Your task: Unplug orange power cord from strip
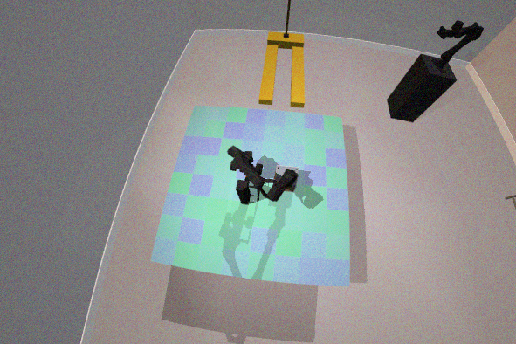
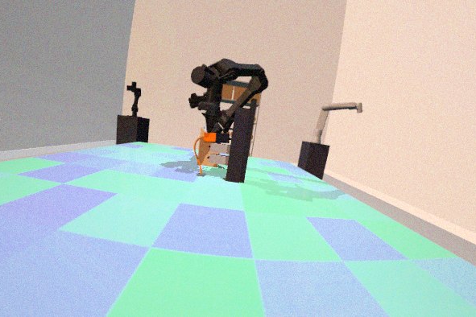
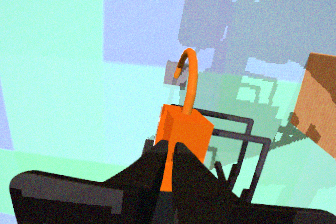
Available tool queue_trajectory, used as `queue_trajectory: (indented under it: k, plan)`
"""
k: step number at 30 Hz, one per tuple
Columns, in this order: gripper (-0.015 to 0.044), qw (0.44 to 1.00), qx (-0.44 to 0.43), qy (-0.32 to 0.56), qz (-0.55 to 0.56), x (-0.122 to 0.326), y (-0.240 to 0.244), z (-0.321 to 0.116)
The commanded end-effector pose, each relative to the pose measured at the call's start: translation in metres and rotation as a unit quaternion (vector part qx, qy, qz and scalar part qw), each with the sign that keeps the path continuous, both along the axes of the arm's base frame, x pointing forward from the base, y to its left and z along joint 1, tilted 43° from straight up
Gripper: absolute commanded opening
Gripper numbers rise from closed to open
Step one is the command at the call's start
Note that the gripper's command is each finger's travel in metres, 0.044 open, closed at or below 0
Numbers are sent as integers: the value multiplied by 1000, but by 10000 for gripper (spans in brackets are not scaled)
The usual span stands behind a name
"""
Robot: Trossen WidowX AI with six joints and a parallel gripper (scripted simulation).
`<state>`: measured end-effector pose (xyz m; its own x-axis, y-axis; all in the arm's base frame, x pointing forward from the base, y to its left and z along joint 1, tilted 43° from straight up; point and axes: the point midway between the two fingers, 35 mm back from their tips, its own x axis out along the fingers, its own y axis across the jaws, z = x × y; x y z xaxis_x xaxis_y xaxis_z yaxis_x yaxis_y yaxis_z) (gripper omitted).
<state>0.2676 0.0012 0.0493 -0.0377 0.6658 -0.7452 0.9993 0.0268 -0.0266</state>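
Note:
The orange plug [image 2: 209, 137] [image 3: 185, 131] sits against a dark block [image 2: 222, 137], likely the power strip, beside a tall black post [image 2: 238, 149] [image 1: 243, 192]. How far it is seated cannot be told. Its orange cord [image 2: 196, 148] [image 3: 193, 85] arches out and down to a small grey piece [image 2: 200, 174] [image 3: 169, 72] on the tiled top. My gripper [image 3: 170, 148] [image 2: 212, 129] is shut right over the plug, its fingertips almost together. The plug is wider than the narrow gap and shows through it and around the tips, so it is not clasped across its width. The plug is hidden by the arm in the top view.
A wooden box [image 3: 324, 100] [image 2: 203, 152] stands near the plug. Thin dark frame bars [image 3: 259, 139] run beside the plug in the wrist view. My arm [image 2: 247, 70] [image 1: 253, 175] arches over the post. Other arms on black pedestals [image 2: 133, 129] [image 2: 313, 158] stand farther off.

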Motion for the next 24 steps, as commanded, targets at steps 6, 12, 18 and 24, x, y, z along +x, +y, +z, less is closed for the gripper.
queue_trajectory:
  k: [6,12,18,24]
  plan:
    - [0,1000,-1,1,2,1,-11,-11]
    - [0,1000,-1,1,1,1,-18,-17]
    - [0,1000,-1,1,1,1,-26,-24]
    - [0,1000,-1,2,1,-1,-33,-31]
